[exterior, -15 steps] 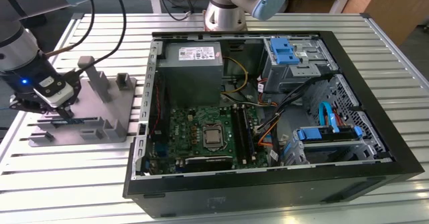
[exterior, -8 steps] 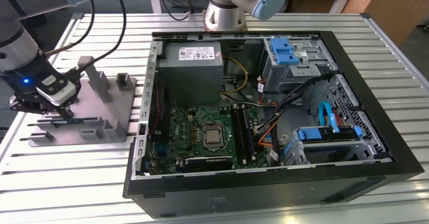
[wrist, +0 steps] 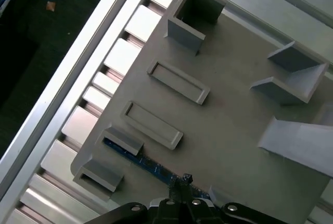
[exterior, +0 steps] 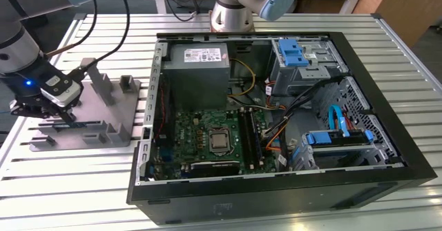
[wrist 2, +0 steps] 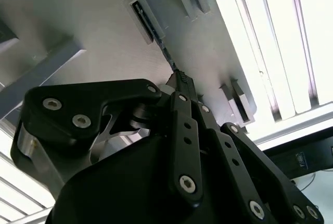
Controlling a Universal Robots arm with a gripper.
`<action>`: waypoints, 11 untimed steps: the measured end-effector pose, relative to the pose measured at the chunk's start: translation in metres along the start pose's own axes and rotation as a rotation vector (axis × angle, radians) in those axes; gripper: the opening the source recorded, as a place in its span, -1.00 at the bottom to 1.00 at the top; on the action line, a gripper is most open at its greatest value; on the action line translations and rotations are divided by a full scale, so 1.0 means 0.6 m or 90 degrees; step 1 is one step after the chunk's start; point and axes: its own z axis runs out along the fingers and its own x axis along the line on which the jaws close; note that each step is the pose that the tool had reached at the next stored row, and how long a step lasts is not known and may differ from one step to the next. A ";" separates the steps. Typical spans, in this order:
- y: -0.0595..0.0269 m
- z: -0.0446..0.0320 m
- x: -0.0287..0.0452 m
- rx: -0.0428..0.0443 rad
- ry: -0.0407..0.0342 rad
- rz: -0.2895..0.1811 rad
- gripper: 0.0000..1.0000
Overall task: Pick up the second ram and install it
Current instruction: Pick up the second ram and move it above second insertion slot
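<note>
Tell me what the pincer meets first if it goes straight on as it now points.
The second ram, standing on edge in the grey fixture plate; the pincer points down at its top edge, maybe touching it, depth is unclear.

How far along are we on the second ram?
Done: the gripper is down at the grey fixture plate and looks closed on the second ram. In hand: the stick sits in its fixture holders, not yet lifted. Left: lifting it, carrying it over and seating it in the memory slots inside the open computer case.
</note>
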 end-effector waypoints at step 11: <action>0.000 0.000 0.000 0.0004 0.0011 -0.056 -0.80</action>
